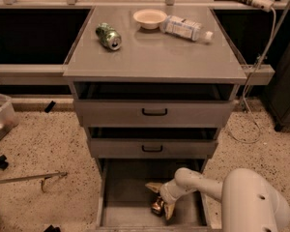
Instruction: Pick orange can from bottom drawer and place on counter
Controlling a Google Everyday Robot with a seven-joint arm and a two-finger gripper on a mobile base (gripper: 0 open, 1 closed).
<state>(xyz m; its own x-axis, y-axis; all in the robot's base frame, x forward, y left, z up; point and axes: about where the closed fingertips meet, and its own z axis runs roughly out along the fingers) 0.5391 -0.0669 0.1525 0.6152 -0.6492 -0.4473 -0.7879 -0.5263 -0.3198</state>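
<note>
The orange can (157, 206) lies on the floor of the open bottom drawer (125, 197), right of its middle. My gripper (160, 199) reaches into the drawer from the right on a white arm. Its gold fingers (153, 186) are spread, one behind the can and one to the right of it, so the can sits between them. The gripper is open. The counter (154, 57) is the grey top of the cabinet, above the two shallower drawers.
On the counter lie a green can (108, 36), a cream bowl (150, 18) and a plastic bottle (186, 29). The two upper drawers (154, 112) stand slightly pulled out above the bottom one. A cable hangs at the right, and a bin and tools lie on the floor at the left.
</note>
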